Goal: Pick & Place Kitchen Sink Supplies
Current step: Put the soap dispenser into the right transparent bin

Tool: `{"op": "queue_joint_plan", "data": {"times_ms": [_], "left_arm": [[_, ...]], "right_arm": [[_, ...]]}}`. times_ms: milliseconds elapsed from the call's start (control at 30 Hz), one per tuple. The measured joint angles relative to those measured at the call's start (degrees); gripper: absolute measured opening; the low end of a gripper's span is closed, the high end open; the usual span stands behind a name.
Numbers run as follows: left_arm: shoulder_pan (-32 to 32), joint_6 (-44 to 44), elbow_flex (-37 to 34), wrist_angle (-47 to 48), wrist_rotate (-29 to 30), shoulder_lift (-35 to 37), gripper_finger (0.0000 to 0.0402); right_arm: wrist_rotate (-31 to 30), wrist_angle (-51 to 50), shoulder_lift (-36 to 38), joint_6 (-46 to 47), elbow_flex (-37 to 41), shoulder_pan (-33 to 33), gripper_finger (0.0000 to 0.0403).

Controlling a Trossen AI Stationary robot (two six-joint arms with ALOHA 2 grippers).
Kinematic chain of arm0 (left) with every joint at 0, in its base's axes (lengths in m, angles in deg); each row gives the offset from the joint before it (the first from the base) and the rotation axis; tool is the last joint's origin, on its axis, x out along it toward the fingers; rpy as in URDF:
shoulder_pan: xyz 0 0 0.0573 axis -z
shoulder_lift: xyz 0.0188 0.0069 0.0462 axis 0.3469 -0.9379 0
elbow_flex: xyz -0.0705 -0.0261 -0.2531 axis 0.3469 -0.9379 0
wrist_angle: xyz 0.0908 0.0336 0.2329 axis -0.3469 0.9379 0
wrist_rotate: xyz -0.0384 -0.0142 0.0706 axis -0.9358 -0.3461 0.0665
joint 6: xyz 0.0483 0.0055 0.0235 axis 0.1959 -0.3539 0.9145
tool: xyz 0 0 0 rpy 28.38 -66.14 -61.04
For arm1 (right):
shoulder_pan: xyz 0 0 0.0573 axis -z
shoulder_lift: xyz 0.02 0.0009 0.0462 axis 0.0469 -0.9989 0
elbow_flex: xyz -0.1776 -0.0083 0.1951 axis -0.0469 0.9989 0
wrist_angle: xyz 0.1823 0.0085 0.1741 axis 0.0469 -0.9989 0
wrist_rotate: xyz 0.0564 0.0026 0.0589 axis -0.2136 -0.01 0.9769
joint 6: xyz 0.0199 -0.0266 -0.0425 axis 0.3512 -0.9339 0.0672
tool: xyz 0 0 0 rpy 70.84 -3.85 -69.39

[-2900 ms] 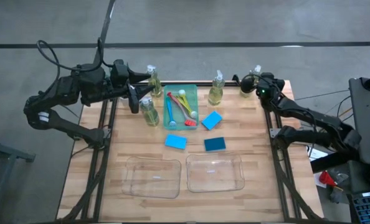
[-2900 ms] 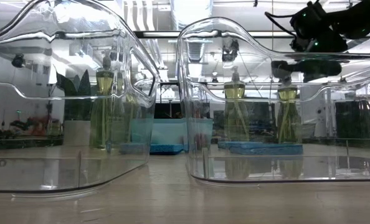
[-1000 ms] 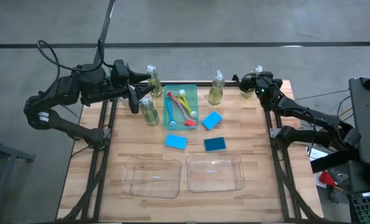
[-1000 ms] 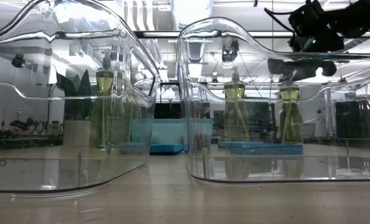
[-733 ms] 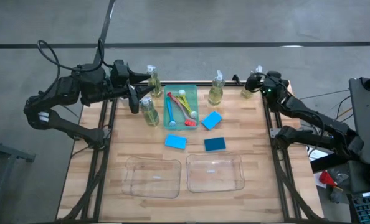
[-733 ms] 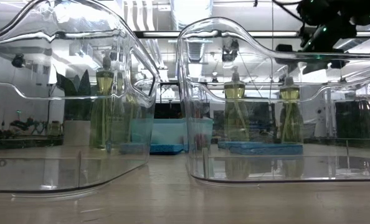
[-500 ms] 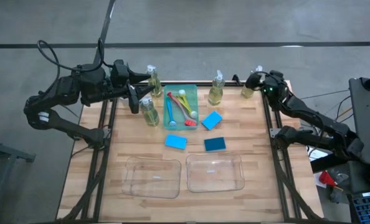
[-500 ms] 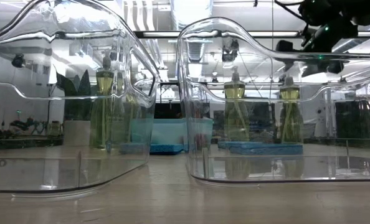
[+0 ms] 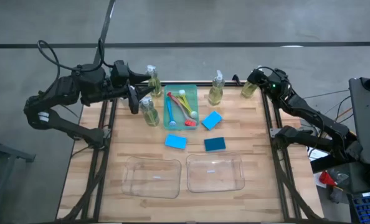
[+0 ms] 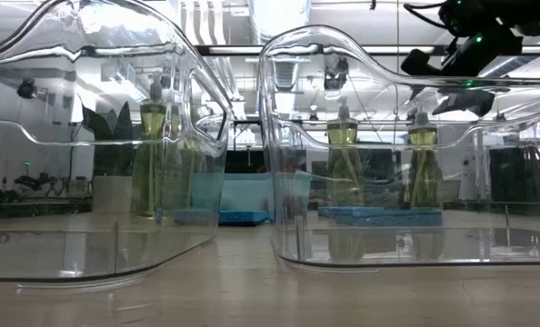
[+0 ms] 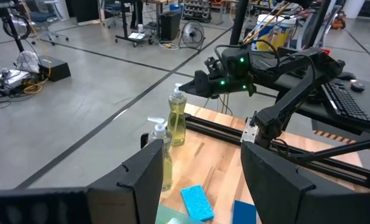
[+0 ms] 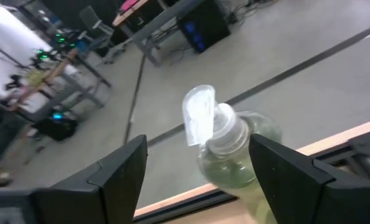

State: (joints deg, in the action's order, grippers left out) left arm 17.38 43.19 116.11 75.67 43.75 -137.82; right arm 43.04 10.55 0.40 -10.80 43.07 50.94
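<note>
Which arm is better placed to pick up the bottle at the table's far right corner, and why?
The right. Its hand hangs just above that bottle, and its wrist view shows the pump top between open fingers. The left hand waits by the bottles at the far left, with the green tray between.

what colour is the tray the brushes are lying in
The tray is green, a teal-like shade, holding the brushes. It shows best in the high view.

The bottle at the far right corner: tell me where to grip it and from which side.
Grip the bottle on its round body, just below the pump head. It stands upright at the table's far right corner, so come in level from the right edge. The right gripper is already open, its fingers still above the body.
</note>
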Motion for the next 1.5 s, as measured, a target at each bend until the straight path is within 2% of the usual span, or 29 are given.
{"op": "queue_joint_plan", "data": {"times_ms": [300, 533, 733, 833, 933, 1033, 1233, 1500], "left_arm": [[0.0, 0.1, 0.0, 1.5, -0.2, 0.0, 0.0207], [0.0, 0.2, 0.0, 1.9, -0.2, 0.0, 0.0207], [0.0, 0.2, 0.0, 1.9, -0.2, 0.0, 0.0207], [0.0, 0.2, 0.0, 1.9, -0.2, 0.1, 0.0207], [0.0, 0.3, 0.0, 1.9, -0.2, 0.1, 0.0207], [0.0, 1.3, 0.0, 2.0, -0.2, 0.1, 0.0207], [0.0, 2.3, 0.0, 2.2, -0.2, 0.1, 0.0207], [0.0, 2.8, 0.0, 2.5, -0.2, 0.1, 0.0207]], "right_arm": [[8.6, 0.1, 0.9, 0.5, 0.0, 0.4, 0.0259], [13.8, 2.1, 0.8, -5.7, 0.0, 0.4, 0.0266], [13.9, 2.3, 0.8, -8.4, 0.0, 0.4, 0.0275], [16.6, -2.1, 1.2, -8.7, -0.9, 0.3, 0.0278], [17.2, -11.0, 1.0, -11.4, -3.0, -0.6, 0.0278], [11.2, -16.5, 0.9, -13.8, -4.7, -1.6, 0.0275], [-2.2, -16.0, 0.0, -20.1, -6.1, -3.0, 0.027], [-11.3, -14.7, -5.7, -22.4, -5.7, -4.2, 0.0285]]}}
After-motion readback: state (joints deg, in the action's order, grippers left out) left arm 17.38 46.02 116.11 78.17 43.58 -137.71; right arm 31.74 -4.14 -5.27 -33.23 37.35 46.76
